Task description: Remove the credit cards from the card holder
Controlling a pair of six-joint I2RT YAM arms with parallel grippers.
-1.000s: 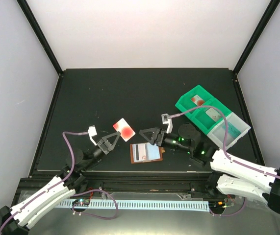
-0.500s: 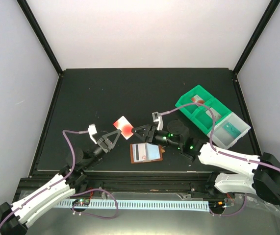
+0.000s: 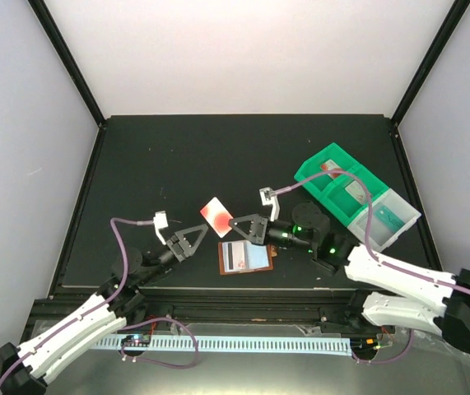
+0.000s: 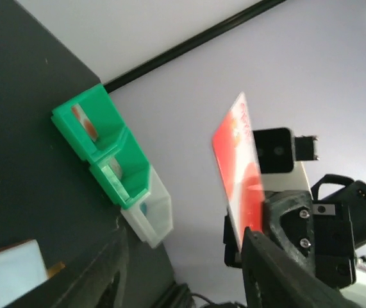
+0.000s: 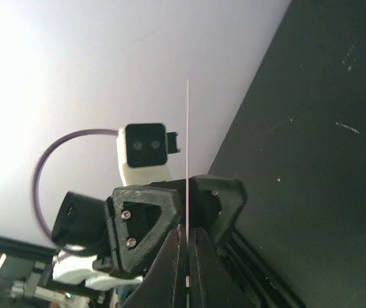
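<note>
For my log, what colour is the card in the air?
The card is white with a large red blot, clearest in the top external view.

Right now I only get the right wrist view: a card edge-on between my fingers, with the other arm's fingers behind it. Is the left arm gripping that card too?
Observer: No. The left fingers stand open, not clamping the card; only the right fingers pinch it.
Operator: Which card is it?
Observer: Its face is white with a red blot.
Operator: Is anything in the card holder?
Observer: Yes. The card holder lies open on the table below, with a pale card bearing a dark stripe in it.
</note>
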